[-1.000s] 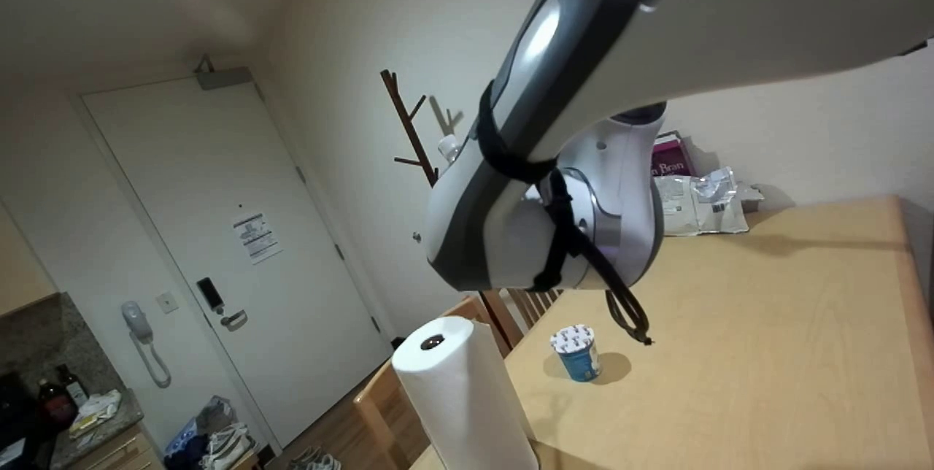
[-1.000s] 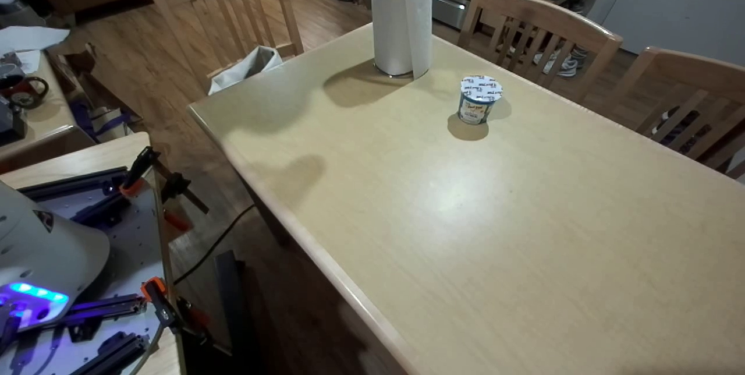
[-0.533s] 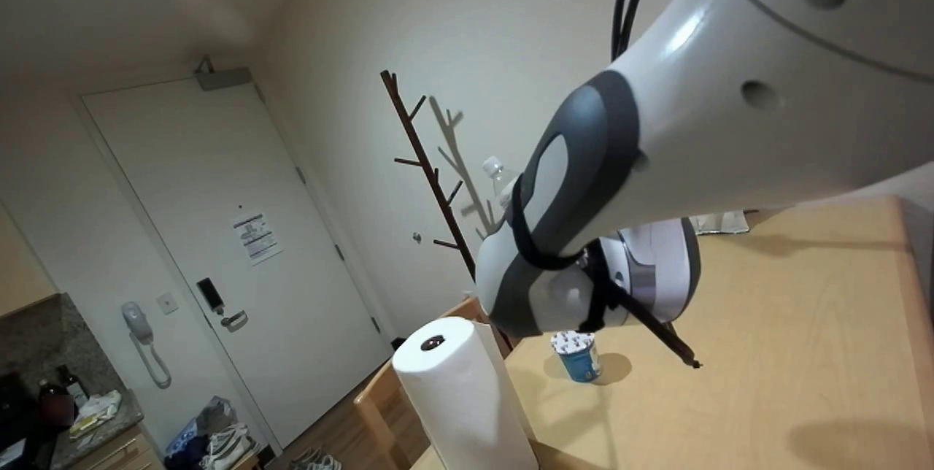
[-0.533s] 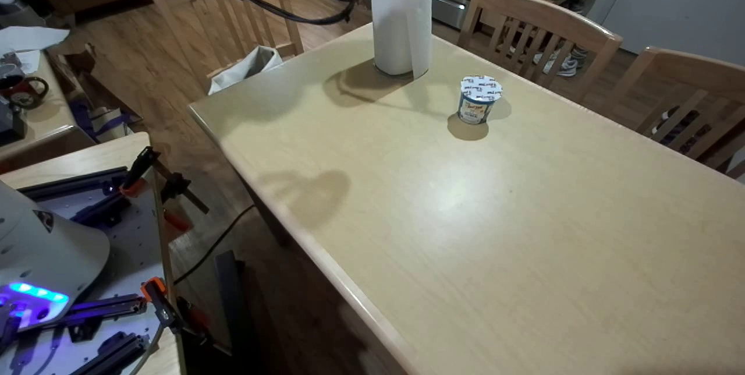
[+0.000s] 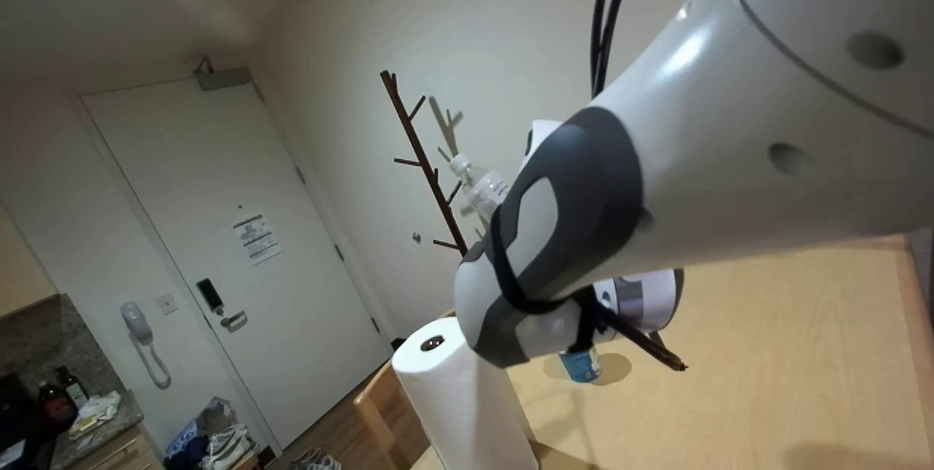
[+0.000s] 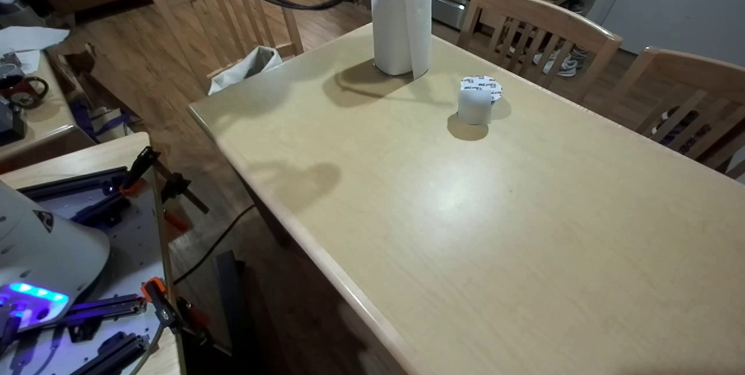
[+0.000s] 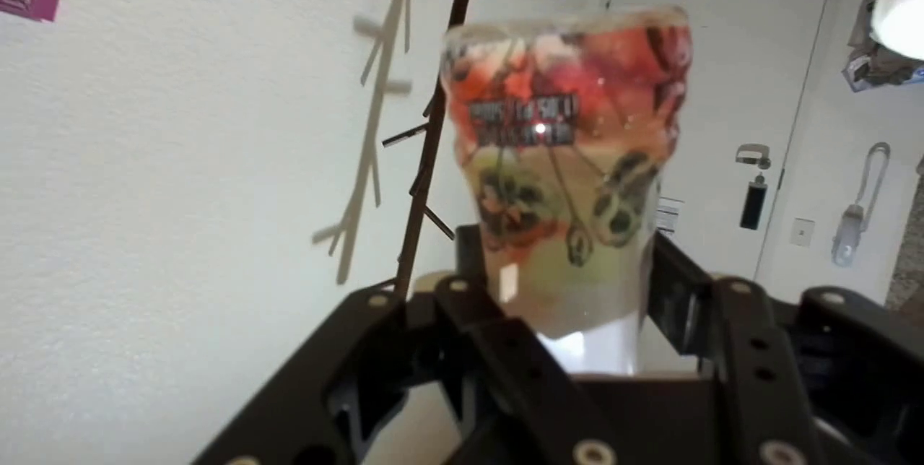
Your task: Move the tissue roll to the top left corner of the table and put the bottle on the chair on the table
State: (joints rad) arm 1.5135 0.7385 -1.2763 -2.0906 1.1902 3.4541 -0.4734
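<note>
On the light-wood desk [image 6: 524,218], the tissue roll [image 6: 400,20] stands upright near the small blue cup [image 5: 581,366], while your pincer [image 7: 567,270] grips the patterned bottle [image 7: 567,162] from both sides.

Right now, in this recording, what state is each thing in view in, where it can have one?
Bottle: capped, held off the table
Gripper: closed on the bottle
Tissue roll: upright on the table, end sheet hanging loose
Small blue cup: upright on the table, lidded
Door: shut
Wall phone: hung up
Robot base lights: lit blue
</note>
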